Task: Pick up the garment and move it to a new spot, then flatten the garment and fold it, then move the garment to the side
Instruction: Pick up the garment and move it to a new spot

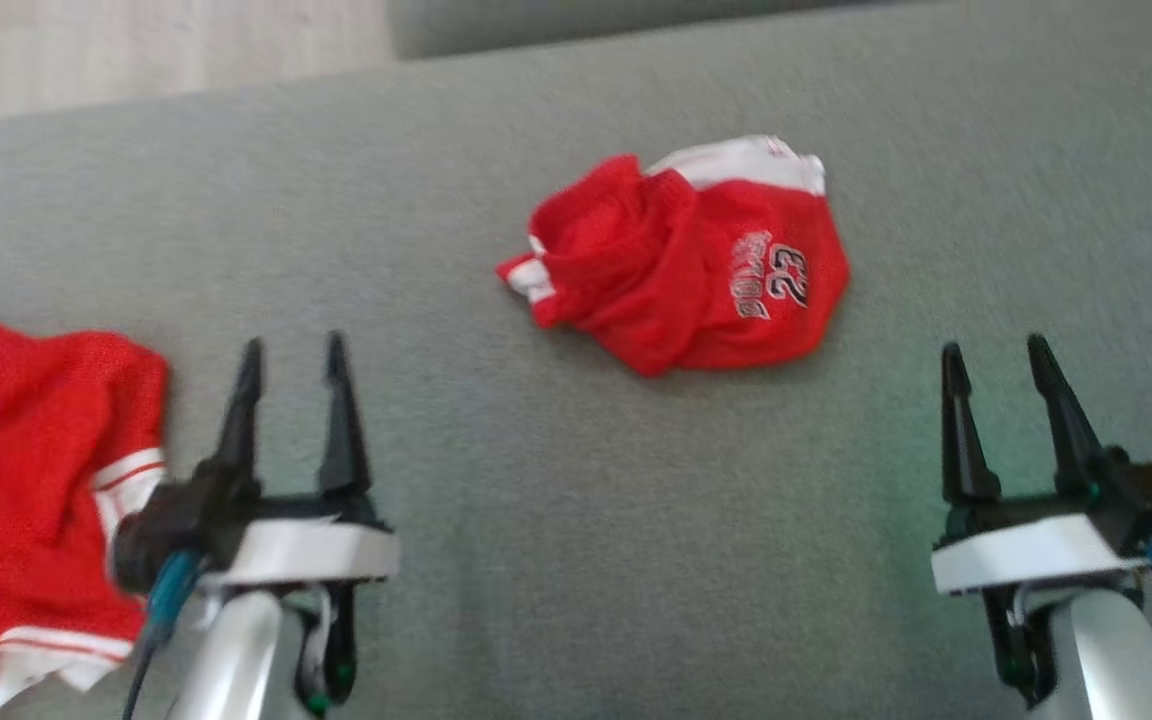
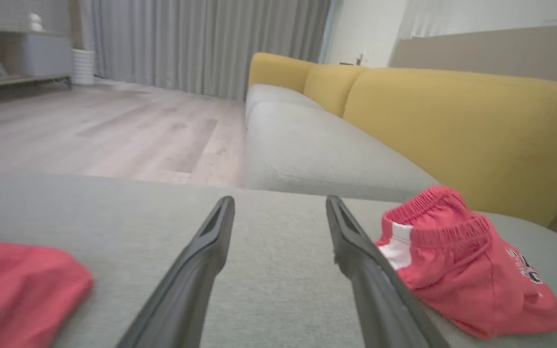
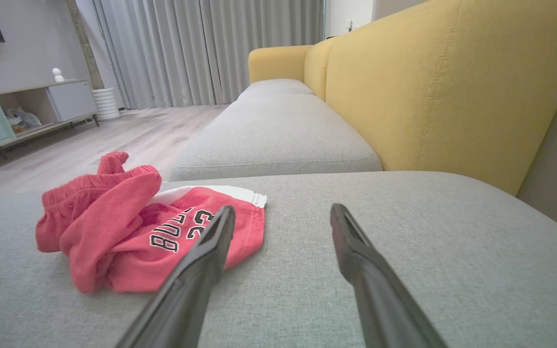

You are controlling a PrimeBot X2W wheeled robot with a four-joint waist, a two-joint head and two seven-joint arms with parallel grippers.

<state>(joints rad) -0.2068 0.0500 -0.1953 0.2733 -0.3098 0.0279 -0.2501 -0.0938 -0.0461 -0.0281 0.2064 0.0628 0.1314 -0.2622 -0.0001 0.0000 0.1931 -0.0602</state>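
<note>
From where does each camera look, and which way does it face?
Head view: on the head, facing down at the grey cushion; left claw and right claw show, open.
Left wrist view: along that claw's fingers toward the yellow backrest.
Right wrist view: likewise, along the right claw's fingers.
All three share the crumpled red shorts.

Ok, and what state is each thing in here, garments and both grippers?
Bulls shorts: crumpled in a heap on the grey cushion, not held.
Second red garment: lying on the cushion beside the left gripper, partly out of frame, not held.
Left gripper: jaws open, empty.
Right gripper: jaws open, empty.
</note>
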